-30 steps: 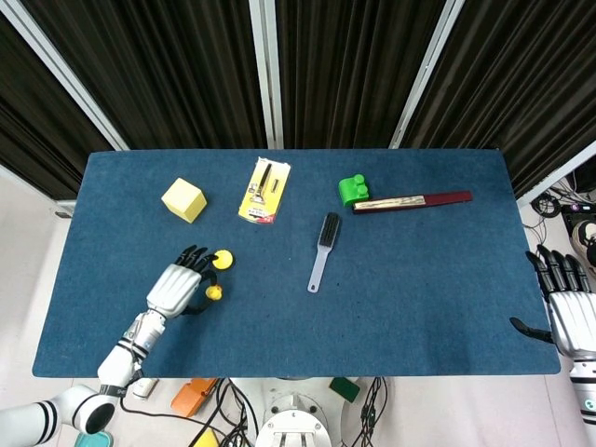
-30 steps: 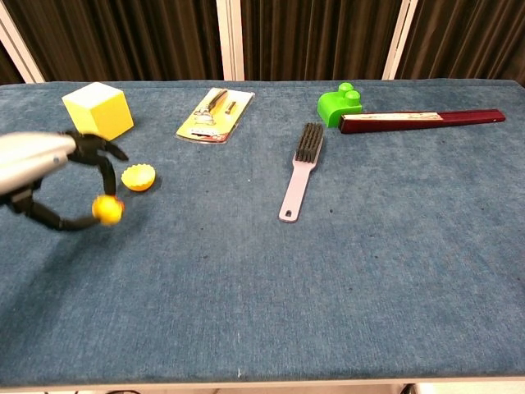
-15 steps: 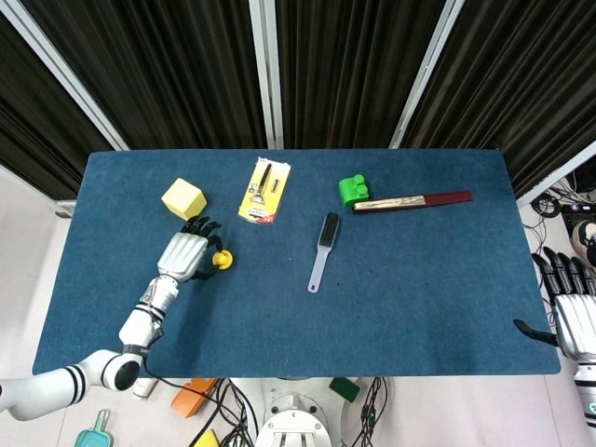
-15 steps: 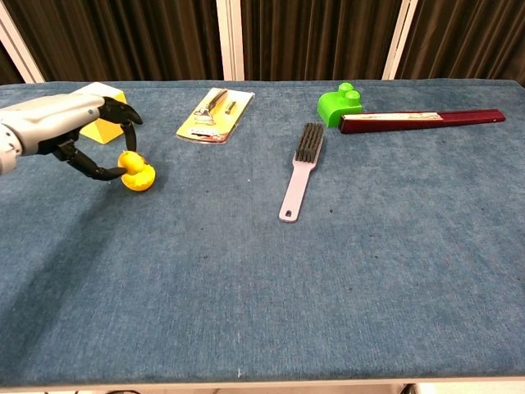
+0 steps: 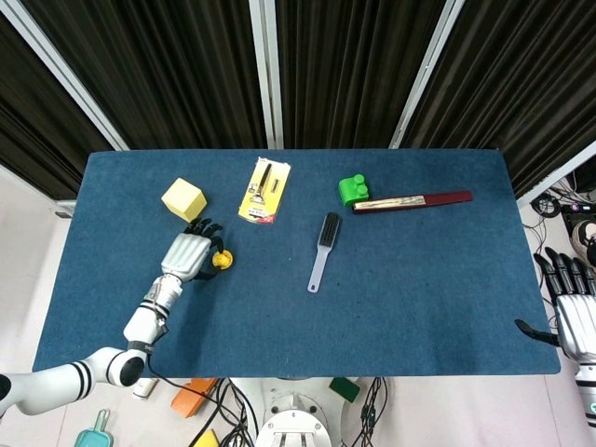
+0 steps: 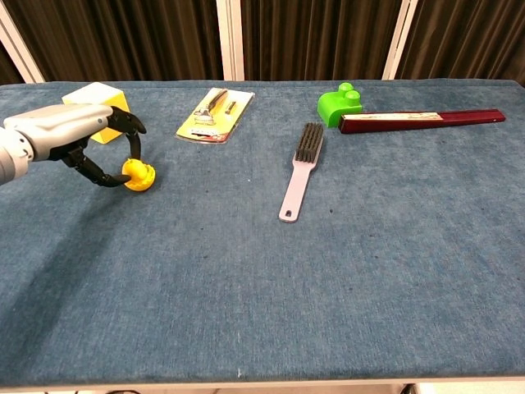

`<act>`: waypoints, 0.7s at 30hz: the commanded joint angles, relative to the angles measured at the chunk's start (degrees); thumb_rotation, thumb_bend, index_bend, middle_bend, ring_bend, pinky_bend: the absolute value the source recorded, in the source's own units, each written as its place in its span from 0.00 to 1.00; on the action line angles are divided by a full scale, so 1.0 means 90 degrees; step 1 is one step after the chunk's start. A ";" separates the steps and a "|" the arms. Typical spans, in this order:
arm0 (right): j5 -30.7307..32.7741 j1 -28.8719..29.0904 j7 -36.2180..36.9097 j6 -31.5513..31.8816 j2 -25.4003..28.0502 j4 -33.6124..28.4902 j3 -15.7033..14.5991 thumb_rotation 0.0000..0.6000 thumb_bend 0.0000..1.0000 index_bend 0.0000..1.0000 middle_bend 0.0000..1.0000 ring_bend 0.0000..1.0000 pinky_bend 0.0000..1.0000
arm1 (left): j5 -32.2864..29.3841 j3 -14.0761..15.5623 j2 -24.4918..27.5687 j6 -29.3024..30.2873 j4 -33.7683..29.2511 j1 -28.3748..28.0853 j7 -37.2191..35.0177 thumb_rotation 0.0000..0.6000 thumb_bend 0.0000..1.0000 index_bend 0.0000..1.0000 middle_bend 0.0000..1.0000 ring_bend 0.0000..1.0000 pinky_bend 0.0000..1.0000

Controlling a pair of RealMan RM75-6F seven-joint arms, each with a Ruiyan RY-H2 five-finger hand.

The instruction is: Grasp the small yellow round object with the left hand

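A: Status of left hand [image 6: 78, 139]?
B: Hovering low over the blue worktop [image 6: 328, 271], fingers curling around the small yellow round object [image 6: 138, 174], thumb and fingertip pinching it from 2 sides.

A: Location of the object?
B: Sitting just in front of the yellow cube [image 6: 97, 107], left of the carded tool pack [image 6: 215, 115]; in the head view, showing at the fingertips [image 5: 216, 258].

A: Change over the last second?
B: Moving forward from nearer the front edge, carrying the held object to the small yellow cup. Grasp and lift already made; object now being set into the cup.

A: Meaning for the task?
B: Nearing completion, pending release.

A: Right hand [image 5: 570, 312]?
B: Idling off the worktop's right edge, fingers spread, holding nothing.
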 commanded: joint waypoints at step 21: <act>0.0066 -0.0019 0.0301 -0.0097 0.0002 0.0168 -0.0018 1.00 0.14 0.00 0.02 0.00 0.05 | 0.0583 0.0596 0.1947 0.2357 -0.1501 0.1736 -0.0993 1.00 0.31 0.26 0.15 0.04 0.00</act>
